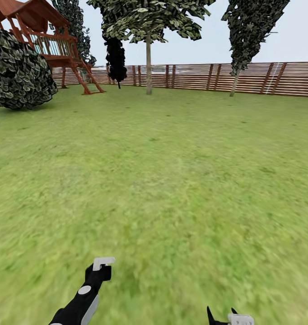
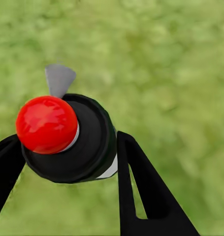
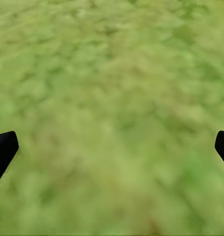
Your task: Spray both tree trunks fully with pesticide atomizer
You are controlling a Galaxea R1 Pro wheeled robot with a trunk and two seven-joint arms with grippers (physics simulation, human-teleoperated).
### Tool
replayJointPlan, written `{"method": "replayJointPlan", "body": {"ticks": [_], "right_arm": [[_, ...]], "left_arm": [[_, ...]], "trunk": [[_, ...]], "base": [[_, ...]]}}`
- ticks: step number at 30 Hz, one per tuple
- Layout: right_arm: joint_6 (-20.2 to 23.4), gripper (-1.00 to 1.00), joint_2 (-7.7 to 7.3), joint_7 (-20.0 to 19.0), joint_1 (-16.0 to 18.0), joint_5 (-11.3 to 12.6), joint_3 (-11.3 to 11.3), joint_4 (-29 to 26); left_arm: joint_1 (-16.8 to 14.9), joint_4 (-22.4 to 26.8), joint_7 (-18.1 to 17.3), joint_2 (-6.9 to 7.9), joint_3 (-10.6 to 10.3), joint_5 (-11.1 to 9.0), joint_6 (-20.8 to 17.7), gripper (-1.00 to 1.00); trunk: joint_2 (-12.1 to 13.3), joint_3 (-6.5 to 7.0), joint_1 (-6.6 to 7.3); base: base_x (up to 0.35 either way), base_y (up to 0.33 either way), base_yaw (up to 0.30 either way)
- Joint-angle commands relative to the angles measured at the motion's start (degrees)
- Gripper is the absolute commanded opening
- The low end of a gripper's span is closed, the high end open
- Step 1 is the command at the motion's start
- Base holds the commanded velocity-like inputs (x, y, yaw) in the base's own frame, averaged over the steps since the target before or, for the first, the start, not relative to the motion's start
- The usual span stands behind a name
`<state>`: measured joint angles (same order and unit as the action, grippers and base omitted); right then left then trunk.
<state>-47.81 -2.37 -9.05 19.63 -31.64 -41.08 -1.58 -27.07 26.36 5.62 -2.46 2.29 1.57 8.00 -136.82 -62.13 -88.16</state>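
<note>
My left hand [image 2: 67, 162] is closed around the pesticide atomizer [image 2: 67, 140]: black round body, red cap, grey nozzle tip, one finger [image 2: 141, 191] pressed on each side. In the head view it sits low over the floor [image 1: 172, 180]. My right hand [image 3: 112, 147] is open, fingertips spread wide above grass. Ahead, well apart, two pale tree trunks stand before the fence [image 1: 262, 79]; play tower [image 1: 50, 43] far left.

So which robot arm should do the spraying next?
Probably the left. Its hand is already shut on the pesticide atomizer, a black sprayer with a red top. The right hand is open over bare grass, holding nothing.
</note>
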Motion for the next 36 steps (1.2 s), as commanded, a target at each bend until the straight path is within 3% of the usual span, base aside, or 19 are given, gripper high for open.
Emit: {"method": "replayJointPlan", "body": {"ticks": [1, 36], "right_arm": [[0.00, 1.00, 0.00, 0.00, -0.01, 0.00, -0.01, 0.00], [0.00, 1.00, 0.00, 0.00, -0.01, 0.00, -0.02, 0.00]], "left_arm": [[0.00, 0.01, 0.02, 0.00, 0.00, 0.01, 0.02, -1.00], [0.00, 0.06, 0.01, 0.00, 0.00, 0.01, 0.05, -1.00]], "trunk": [[0.00, 0.00, 0.00], [0.00, 0.00, 0.00]], "base": [[0.310, 0.194, 0.000], [0.311, 0.188, 0.000]]}}
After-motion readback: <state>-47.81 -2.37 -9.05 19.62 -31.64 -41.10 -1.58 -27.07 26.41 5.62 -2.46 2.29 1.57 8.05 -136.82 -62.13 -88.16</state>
